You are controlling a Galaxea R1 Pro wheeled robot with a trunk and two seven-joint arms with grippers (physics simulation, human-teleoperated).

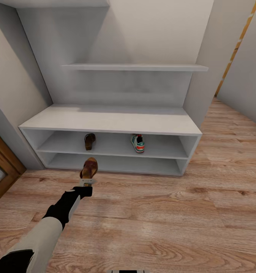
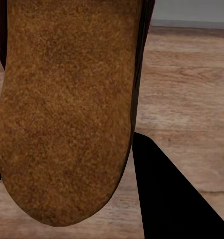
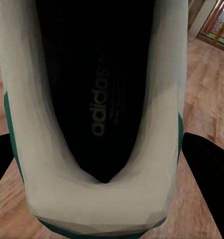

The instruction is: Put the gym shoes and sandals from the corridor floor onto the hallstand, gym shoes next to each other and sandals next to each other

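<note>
**Sandal held out toward the rack, sneaker in the other grip**

A brown sandal (image 1: 89, 168) sits in the left gripper (image 1: 87, 182), toe pointing at the hallstand (image 1: 112, 121), held over the corridor floor (image 1: 173, 212) just in front of the lower shelf; in the left wrist view its tan sole (image 2: 67, 109) lies between the dark fingers (image 2: 171, 199) — jaws clamped on it. On the rack's upper open shelf the other sandal (image 1: 90, 141) lies left of centre; a gym shoe (image 1: 138, 143) with green stripe and red heel sits further right, well apart from it; the flat top is bare. The right wrist view looks into a second gym shoe (image 3: 97, 114) — white rim, green edge, dark insole — with black fingers (image 3: 211, 169) at either side, jaws closed on it, wood planks beneath. A wall shelf (image 1: 135, 67) hangs above the rack.
</note>
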